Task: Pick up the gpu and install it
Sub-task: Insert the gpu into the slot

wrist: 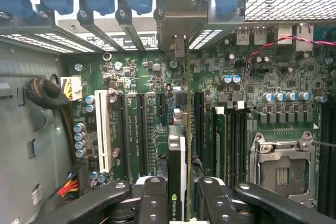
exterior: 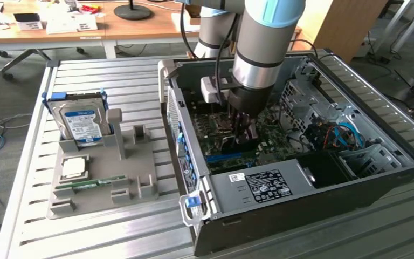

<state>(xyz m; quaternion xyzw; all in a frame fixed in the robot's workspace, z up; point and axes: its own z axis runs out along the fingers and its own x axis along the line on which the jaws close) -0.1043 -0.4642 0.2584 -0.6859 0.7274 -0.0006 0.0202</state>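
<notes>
1. Wrist view: the gripper [wrist: 177, 195] is clenched on the gpu [wrist: 177, 150], one finger on each face of the card.
2. The gpu stands on edge over the motherboard [wrist: 131, 77], with its metal bracket at the rear slot openings.
3. Exterior view: the gripper [exterior: 239, 129] is down inside the open computer case [exterior: 322, 183].

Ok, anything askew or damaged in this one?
Nothing stands out. The gripper holds the gpu upright, edge-on, in line with the slots on the motherboard inside the case; no visible damage or tilt.
</notes>
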